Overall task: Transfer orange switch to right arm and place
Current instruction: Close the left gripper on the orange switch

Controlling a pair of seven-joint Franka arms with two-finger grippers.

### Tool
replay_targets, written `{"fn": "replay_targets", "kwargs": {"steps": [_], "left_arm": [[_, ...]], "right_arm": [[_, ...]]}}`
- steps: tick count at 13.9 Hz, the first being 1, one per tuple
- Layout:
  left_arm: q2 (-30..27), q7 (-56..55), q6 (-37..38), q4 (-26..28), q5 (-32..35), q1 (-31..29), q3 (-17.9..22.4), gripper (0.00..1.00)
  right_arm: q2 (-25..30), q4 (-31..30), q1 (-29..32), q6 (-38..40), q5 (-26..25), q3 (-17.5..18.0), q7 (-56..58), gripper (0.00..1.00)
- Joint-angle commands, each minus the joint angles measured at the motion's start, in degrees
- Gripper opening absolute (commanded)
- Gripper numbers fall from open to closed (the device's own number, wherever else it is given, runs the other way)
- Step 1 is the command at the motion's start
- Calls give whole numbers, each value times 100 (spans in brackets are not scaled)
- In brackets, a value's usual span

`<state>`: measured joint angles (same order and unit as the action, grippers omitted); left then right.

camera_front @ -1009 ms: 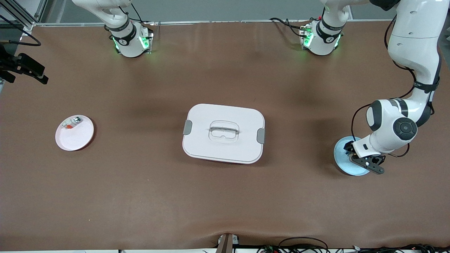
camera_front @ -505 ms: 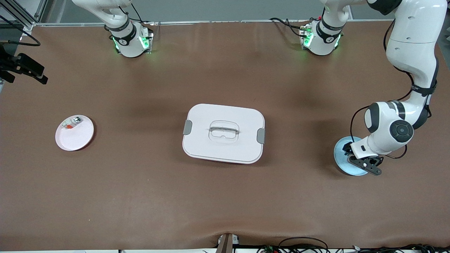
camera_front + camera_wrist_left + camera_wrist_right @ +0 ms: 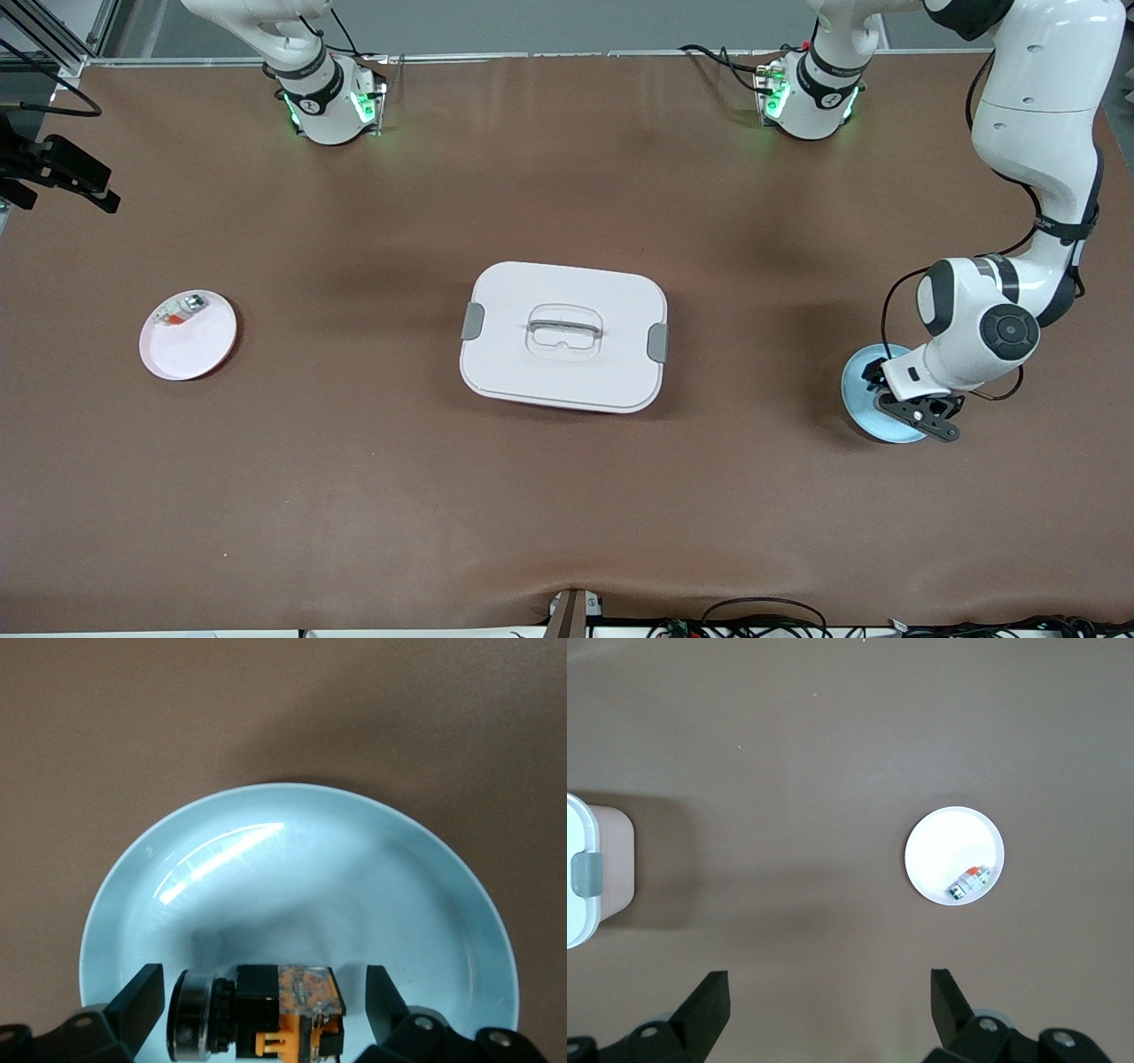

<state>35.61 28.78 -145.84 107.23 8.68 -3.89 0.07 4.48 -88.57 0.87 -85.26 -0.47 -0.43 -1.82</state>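
On the brown tabletop (image 3: pixel 567 496), the left gripper (image 3: pixel 266 1014) had sunk lower over the pale blue plate (image 3: pixel 292 868), fingers spread wide, the orange switch (image 3: pixel 266 1010) lying between them, ungrasped. That put the pickup close. The right gripper (image 3: pixel 828 1014) waited aloft, wide and empty, the white plate (image 3: pixel 943 846) with its whitish part ahead.

Broad brown table (image 3: pixel 567 496) under even overhead light, faint glare near the top edge. Grey floor (image 3: pixel 532 27) past that edge. Metal framing (image 3: pixel 53 40) and a black bracket (image 3: pixel 62 168) at one corner. Loose cables (image 3: pixel 762 620) along the near edge.
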Motion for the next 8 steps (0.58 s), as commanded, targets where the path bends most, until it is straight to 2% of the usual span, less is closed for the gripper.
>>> {"fn": "replay_targets", "kwargs": {"steps": [1,4,5,6,8], "left_arm": [[34,75,-50,-26,99,-41,-16,100],[25,57,-50,-26,99,-41,-16,100],[25,66,-41,-26,99,-41,-16,89],[25,57,-32,-26,99,-50,-16,73],[16,-21,-32,-26,90,-50,-16,52]], "right_arm": [[115,-134,44,-78,-15,26,50,100],[106,-134,62,-104,-15,17,50,100],[106,-134,53,-104,-15,17,50,100],[106,-134,53,-96,-15,17,50,100],[106,-134,62,-104,-15,17,50,100]]}}
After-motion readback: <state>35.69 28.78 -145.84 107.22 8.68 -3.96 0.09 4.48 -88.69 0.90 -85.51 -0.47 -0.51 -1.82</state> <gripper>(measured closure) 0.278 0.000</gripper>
